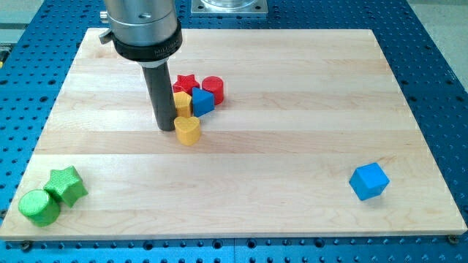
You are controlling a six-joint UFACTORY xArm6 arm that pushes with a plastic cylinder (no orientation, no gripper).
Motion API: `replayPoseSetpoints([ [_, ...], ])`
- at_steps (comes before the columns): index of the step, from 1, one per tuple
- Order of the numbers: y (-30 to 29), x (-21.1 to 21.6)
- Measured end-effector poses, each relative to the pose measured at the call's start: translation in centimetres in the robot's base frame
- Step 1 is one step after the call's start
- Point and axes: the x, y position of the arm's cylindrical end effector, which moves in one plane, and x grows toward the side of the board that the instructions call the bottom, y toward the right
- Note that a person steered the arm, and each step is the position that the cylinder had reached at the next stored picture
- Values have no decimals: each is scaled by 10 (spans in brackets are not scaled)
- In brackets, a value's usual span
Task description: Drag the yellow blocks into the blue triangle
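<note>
Rod (159, 88) partly hides second yellow block (183, 102).

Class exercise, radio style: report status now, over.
My tip touching yellow heart block on its left. Second yellow block against blue triangle. Red blocks crowd behind.

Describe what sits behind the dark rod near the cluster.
Behind the dark rod, a yellow block is partly covered; its shape cannot be made out. Behind that: a red star block, with a blue block alongside.
</note>
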Motion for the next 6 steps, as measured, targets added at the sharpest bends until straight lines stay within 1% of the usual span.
replayPoseSetpoints([
  [1, -3, -7],
  [2, -67, 2],
  [3, -56, 43],
  [4, 13, 54],
  [5, 52, 48],
  [6, 51, 36],
])
